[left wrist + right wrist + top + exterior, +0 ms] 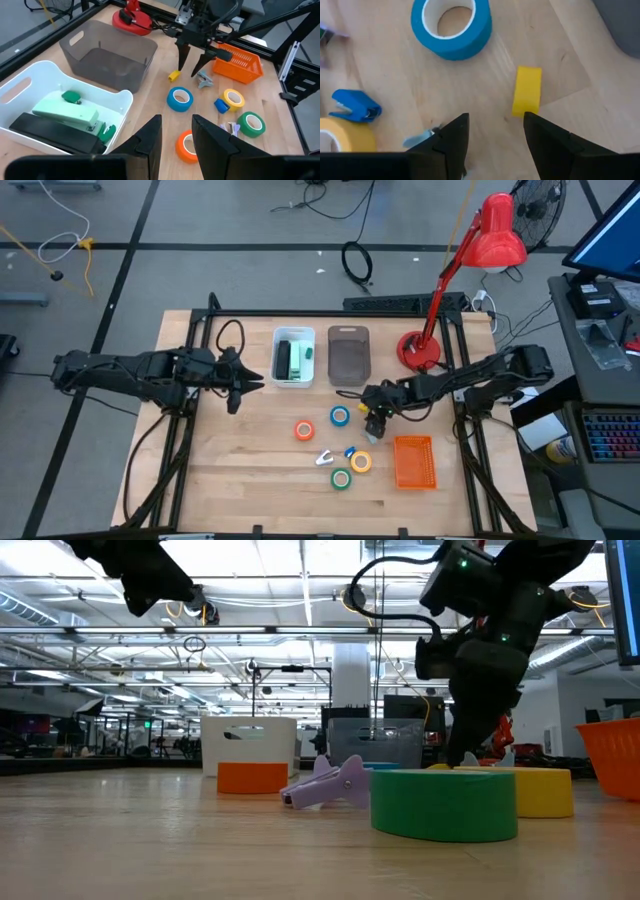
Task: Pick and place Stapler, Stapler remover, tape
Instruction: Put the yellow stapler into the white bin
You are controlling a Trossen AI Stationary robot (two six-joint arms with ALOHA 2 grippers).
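Four tape rolls lie flat on the table: orange, blue, yellow and green. A green stapler and a black stapler lie in the white bin. Small staple removers lie among the rolls: yellow, blue, grey and lilac. My right gripper is open, pointing down just beside the yellow remover and the grey one. My left gripper is open and waits left of the white bin.
An empty grey bin stands right of the white one. An orange basket sits at the table's right near side. A red desk lamp stands at the far right corner. Bare wood lies left of the rolls.
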